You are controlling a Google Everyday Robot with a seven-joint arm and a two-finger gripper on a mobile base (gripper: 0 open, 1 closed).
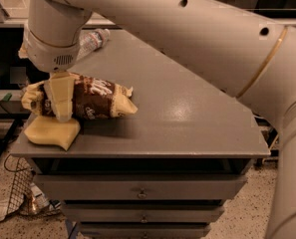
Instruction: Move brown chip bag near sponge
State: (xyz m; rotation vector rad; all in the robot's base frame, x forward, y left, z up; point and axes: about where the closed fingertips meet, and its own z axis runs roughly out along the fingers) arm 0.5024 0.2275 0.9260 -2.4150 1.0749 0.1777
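The brown chip bag [98,99] lies across the left part of the grey table [187,113], its left end just above the sponge [52,132]. The sponge sits at the table's front left corner. My gripper [60,101] slants down from the wrist at the upper left. It is open over the bag near its left end, and one pale yellow finger [61,94] shows in front of the bag. The other finger shows partly behind the wrist, at its left. The bag's lower edge touches or nearly touches the sponge.
A clear plastic water bottle [90,38] lies at the table's back left. My large arm [197,39] spans the upper view from the right. Drawers [142,193] sit under the tabletop. A wire basket [18,193] stands on the floor at the left.
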